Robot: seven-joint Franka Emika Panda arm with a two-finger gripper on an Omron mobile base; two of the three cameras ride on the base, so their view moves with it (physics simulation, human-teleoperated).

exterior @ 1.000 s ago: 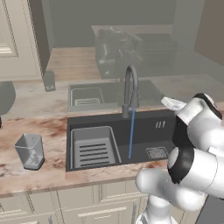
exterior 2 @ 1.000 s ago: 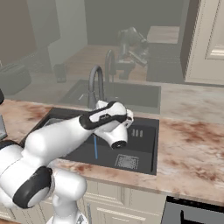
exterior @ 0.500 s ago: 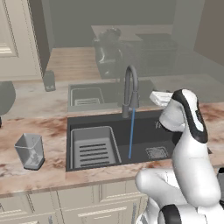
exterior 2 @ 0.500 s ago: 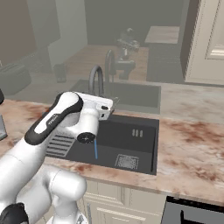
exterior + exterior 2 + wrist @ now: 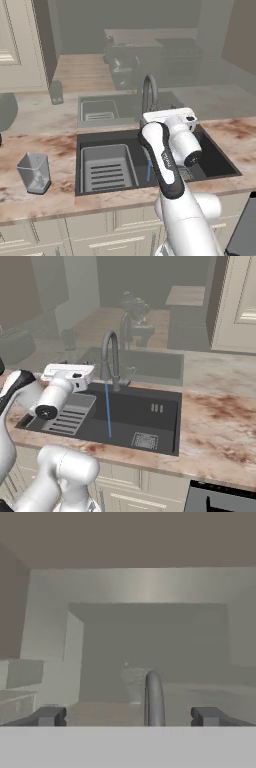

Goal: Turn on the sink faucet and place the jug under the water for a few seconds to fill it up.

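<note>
The jug [image 5: 34,172] stands upright on the marble counter left of the sink [image 5: 210,155], far from my hand. The sink faucet [image 5: 111,356] arches over the basin, and the water [image 5: 108,411] runs from it as a thin blue stream into the sink [image 5: 160,416]. My gripper [image 5: 127,717] is open and holds nothing. In the hand view the faucet's arch [image 5: 154,699] rises between its fingertips [image 5: 47,716]. My white hand [image 5: 67,372] hovers above the basin's middle, on the near side of the faucet [image 5: 149,95].
A light grey ribbed rack [image 5: 107,167] fills the sink's left half, and a square drain grate [image 5: 145,441] sits at the front right. A black object [image 5: 15,343] stands far left. Cabinets [image 5: 235,301] flank the wall behind the counter.
My arm has swung left across the sink, from the right of the faucet to in front of it. The gripper stayed open and the water kept running.
</note>
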